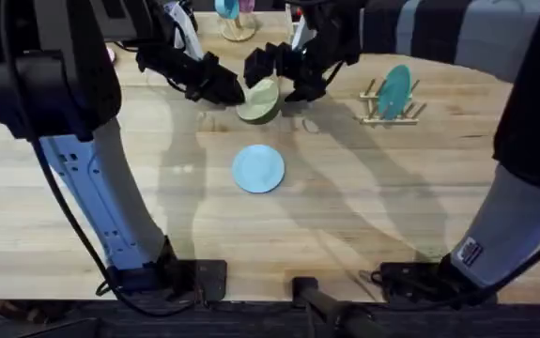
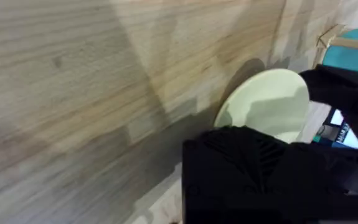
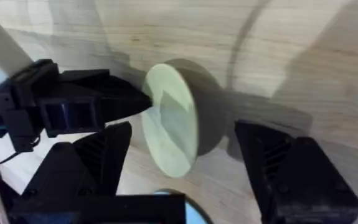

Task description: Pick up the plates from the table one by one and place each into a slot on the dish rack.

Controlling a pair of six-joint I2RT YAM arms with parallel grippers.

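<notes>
The cream-yellow plate point(image 1: 260, 99) point(image 3: 169, 127) point(image 2: 267, 102) stands tilted on its edge at the back middle of the table point(image 1: 363, 207). My left gripper point(image 1: 224, 90) point(image 3: 138, 102) comes in from the left, shut on the plate's rim. From the right, my right gripper point(image 1: 284, 80) point(image 3: 183, 134) is open, one finger on each side of the plate and neither touching it. The light blue plate point(image 1: 258, 169) lies flat in the middle of the table. At the back right stands the dish rack point(image 1: 392, 115) point(image 2: 347, 42).
A darker teal plate point(image 1: 396, 91) point(image 2: 353, 59) stands upright in the rack. A small wooden stand point(image 1: 238, 23) with a blue disc sits at the far edge behind the grippers. The near half of the table around the blue plate is bare wood.
</notes>
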